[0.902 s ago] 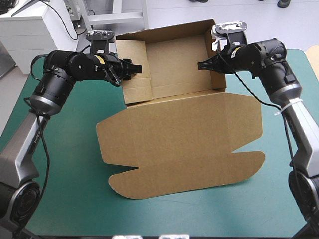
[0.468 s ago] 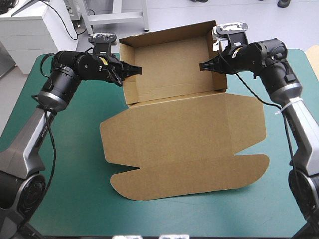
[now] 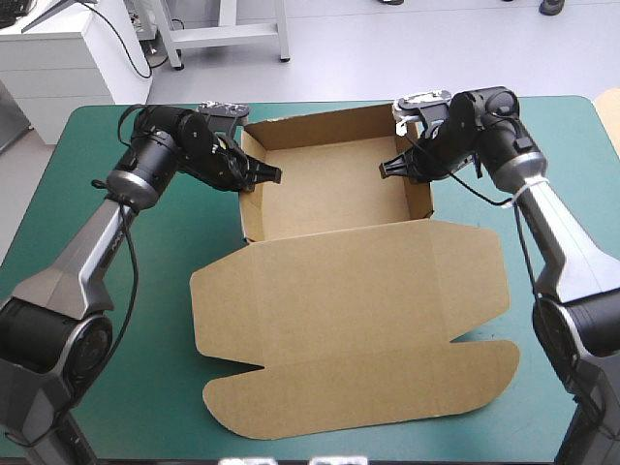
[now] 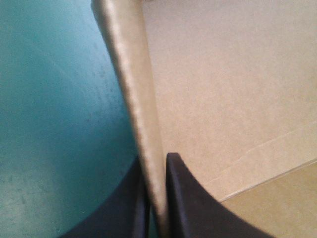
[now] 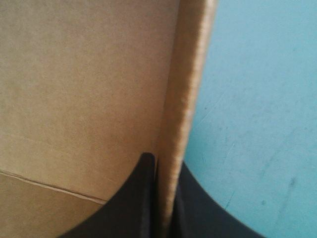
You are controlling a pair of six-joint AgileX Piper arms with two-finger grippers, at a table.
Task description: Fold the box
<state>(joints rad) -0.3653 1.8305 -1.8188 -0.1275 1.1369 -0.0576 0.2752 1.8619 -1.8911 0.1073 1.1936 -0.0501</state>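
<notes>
We lower the box (image 3: 329, 194) by its side walls, left gripper (image 3: 272, 174) and right gripper (image 3: 386, 170) each clamped on one. Next, likely: release without tipping them.

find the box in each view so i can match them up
High view: the box is held over mid-table, tray at the far side, lid flat nearer; left gripper and right gripper pinch its side walls.
Left wrist view: one wall runs ahead between the fingers.
Right wrist view: the opposite wall does likewise.
Shared landmark: teal-green cover outside each wall.
</notes>
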